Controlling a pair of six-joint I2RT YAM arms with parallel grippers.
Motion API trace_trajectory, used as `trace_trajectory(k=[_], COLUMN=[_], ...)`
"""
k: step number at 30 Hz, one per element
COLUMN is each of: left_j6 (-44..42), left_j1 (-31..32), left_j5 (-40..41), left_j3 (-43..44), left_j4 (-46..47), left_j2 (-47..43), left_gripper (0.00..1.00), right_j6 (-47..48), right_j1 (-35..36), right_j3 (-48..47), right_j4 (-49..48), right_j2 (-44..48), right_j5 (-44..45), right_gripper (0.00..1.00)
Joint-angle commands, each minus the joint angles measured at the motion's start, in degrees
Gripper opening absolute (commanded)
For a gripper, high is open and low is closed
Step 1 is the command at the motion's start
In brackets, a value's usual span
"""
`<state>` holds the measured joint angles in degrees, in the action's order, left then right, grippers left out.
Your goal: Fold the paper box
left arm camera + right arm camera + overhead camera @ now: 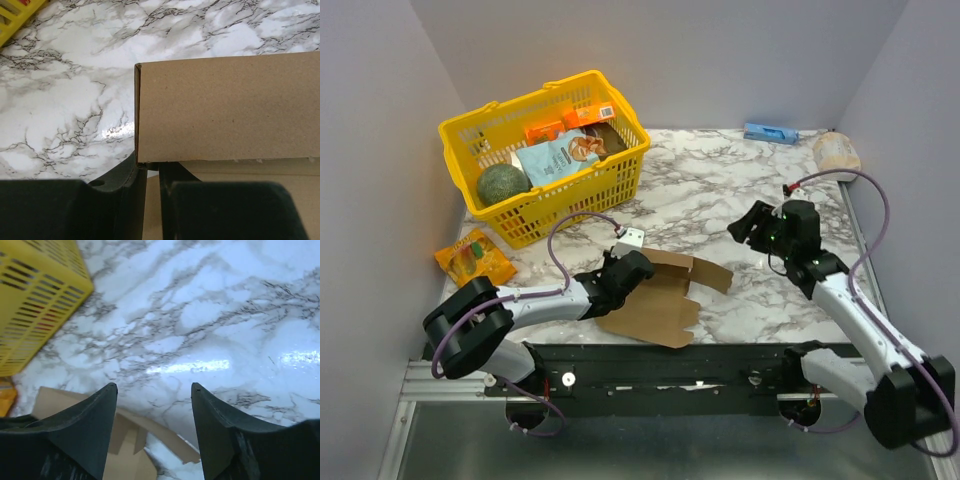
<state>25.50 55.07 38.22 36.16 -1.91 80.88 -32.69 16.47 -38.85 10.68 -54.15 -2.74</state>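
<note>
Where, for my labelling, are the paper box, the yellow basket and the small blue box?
paper box (655,308): top external view, on its flat brown panel.
yellow basket (580,195): top external view, on its near side wall.
small blue box (769,132): top external view, middle of its top.

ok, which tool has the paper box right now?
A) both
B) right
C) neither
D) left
D: the left tool is pinched on a raised panel of the paper box, while the right tool stands open over the table, holding nothing.
</note>
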Motion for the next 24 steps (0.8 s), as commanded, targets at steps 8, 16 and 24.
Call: trace_trajectory(k=[8,16,24], left_j6=[-0.5,-0.8,-0.5], left_j1=[-0.9,-0.9,-1.0], left_j5=[0.7,0.7,0.8], left_j3=[-0.6,0.2,0.6], left_j4=[-2.0,-2.2,-2.6], left_j2=[-0.7,0.8,1.2], left_gripper=[0.20,0.20,0.20], right_j6=[-2.5,2.4,5.1], right_j1=[-2.4,-0.4,2.2], right_j3=[12.7,18.2,15.3], right_j4=[-7.3,-15.8,-15.7], right_j2=[-11.3,-8.6,-11.1], right_j5=[-5.8,-17.6,-22.2], right_gripper=[0.67,0.66,0.66])
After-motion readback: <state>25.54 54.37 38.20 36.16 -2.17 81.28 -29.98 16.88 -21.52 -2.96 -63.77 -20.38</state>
